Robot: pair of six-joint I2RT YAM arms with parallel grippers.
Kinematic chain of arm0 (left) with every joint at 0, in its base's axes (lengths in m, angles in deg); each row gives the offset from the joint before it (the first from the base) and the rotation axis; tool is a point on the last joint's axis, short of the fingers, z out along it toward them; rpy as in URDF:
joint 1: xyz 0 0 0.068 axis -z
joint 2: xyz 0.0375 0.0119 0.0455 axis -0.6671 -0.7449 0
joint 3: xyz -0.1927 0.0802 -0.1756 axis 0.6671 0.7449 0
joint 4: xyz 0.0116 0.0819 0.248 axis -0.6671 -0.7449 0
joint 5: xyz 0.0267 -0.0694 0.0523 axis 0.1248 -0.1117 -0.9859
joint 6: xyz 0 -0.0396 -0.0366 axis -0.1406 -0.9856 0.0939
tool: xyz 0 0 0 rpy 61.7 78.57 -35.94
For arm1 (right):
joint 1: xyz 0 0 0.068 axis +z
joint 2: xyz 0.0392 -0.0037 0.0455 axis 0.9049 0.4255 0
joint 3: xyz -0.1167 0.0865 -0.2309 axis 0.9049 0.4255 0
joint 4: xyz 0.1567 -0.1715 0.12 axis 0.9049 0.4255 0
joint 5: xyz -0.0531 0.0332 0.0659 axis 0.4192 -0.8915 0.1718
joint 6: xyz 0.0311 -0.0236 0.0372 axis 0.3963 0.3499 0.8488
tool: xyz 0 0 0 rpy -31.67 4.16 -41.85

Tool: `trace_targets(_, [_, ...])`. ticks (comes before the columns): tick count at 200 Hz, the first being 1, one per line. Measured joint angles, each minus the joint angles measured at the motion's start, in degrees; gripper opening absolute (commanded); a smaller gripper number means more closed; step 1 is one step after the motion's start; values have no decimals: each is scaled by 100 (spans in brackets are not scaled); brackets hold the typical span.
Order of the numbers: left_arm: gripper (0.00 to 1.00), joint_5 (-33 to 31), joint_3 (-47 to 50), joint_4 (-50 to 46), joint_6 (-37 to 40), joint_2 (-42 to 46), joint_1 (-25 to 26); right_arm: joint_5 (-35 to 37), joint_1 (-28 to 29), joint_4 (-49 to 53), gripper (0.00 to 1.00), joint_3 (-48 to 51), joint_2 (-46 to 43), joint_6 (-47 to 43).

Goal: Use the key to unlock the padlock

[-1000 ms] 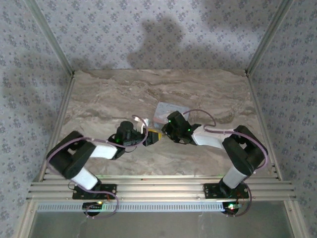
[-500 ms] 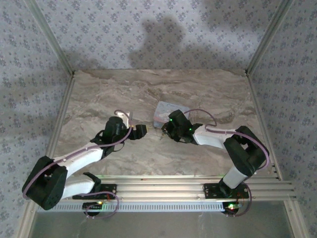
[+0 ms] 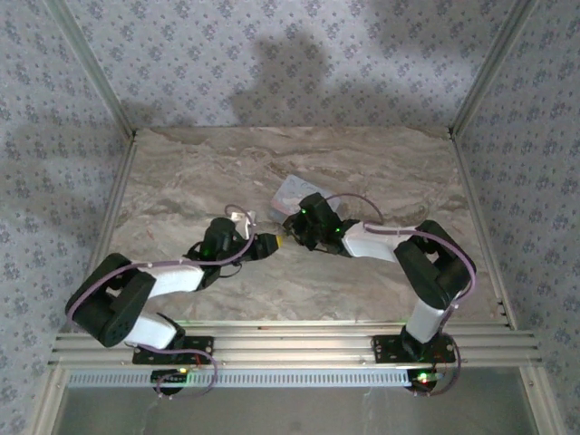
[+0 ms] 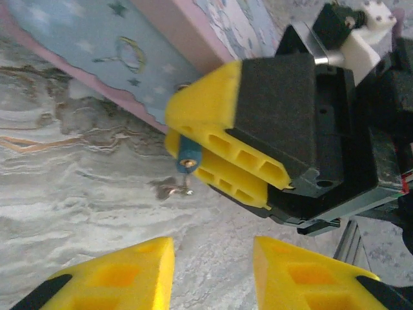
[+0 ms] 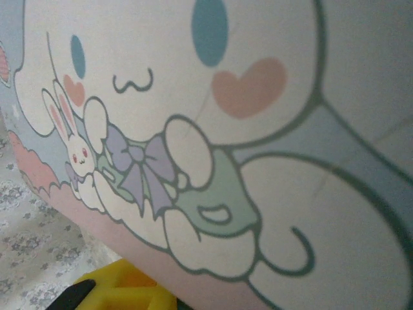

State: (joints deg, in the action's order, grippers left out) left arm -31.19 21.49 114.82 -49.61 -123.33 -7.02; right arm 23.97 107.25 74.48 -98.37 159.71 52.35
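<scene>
Marbled grey-beige table (image 3: 181, 181), walled by flower-print paper (image 3: 272, 54) on aluminium posts (image 3: 93, 68). A pale blue box (image 3: 294, 192) lies just beyond both grippers. Its cartoon lid sits hard against the right wrist camera, where one yellow fingertip (image 5: 122, 287) is cut off at the bottom edge.

On the left gripper (image 4: 213, 268) the jaws are partly open, nothing held. Straight ahead and close, the right gripper (image 4: 173, 132) pinches the padlock (image 4: 188, 154), which pokes from its fingertips, mostly hidden. A silvery bit (image 4: 170, 188) just under it is too small to identify. The padlock sits ahead of the left fingertips, apart from them.
</scene>
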Motion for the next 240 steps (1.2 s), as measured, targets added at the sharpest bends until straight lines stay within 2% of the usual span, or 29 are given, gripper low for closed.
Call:
trace_targets(44, [26, 142, -149, 516, -221, -516, -44, -17, 46, -15, 0, -22, 0, 68])
trace_targets(120, [30, 188, -162, 752, -306, -787, -173, -17, 72, -11, 0, -52, 0, 101])
trace_targets(178, [29, 188, -227, 756, -247, -920, -173, -20, 111, -2, 0, -94, 22, 103])
trace_targets(228, [21, 188, -284, 802, -153, -1005, -175, -28, 125, 13, 0, -114, 22, 122])
trace_targets(240, [16, 190, -289, 846, -118, -1027, -184, -31, 138, 22, 0, -118, 22, 122])
